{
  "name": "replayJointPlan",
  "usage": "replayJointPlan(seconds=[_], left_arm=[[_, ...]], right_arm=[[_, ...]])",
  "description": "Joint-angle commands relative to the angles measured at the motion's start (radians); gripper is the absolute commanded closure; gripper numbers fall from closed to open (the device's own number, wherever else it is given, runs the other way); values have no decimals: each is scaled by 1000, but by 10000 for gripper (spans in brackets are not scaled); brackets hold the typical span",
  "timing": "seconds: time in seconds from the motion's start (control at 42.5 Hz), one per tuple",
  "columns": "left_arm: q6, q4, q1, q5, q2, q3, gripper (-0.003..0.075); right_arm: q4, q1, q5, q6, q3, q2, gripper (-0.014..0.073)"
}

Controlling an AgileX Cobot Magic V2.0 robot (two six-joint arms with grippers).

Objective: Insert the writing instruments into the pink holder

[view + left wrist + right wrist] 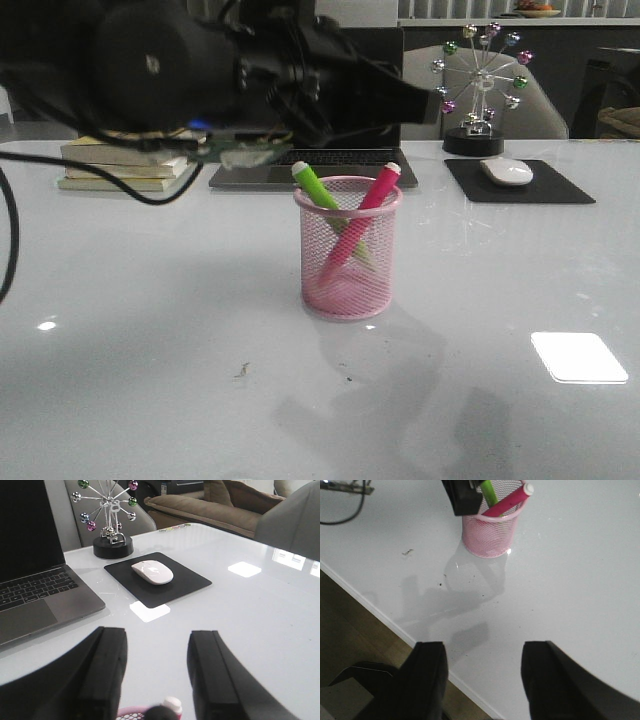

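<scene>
The pink holder [348, 265] stands upright at the middle of the table. Both writing instruments lean crossed inside it: the lime green marker [317, 186] tilts left and the magenta marker [371, 203] tilts right, their pale ends above the rim. My left gripper [405, 98] hovers open just above and behind the cup, holding nothing. In the left wrist view [157, 632] a marker's white end [173, 704] and the holder rim [131, 712] show below its fingers. My right gripper [482, 647] is open and empty over the table's near edge, well back from the holder [487, 532].
A laptop [330, 165] and stacked books [125, 165] lie behind the cup. A white mouse [507, 171] rests on a black mat [560, 188] at the back right, beside a ferris-wheel ornament [478, 85]. A black cable [60, 170] trails left. The table edge [380, 615] borders the floor.
</scene>
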Motion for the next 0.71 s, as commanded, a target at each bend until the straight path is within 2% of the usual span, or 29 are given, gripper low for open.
replayJointPlan(seconds=[0.0,0.212,0.376,0.471,0.682], left_arm=[[3,2,-5,110,-175,-30,348],[3,82,-5,640,-433,-30,348],[3,92,-5,923,-594,-26,348],[3,100,-5,998,-674,14,348],[3,105,-5,1046,-883,216,348]], right_arm=[[-10,-1,-56,2,-27,-5,138],[-10,-1,-56,2,-27,-5,138],[-10,-1,-56,2,-27,-5,138],[-10,-1,-56,2,-27,-5,138],[-10,-1,-56,2,-27,-5,138]])
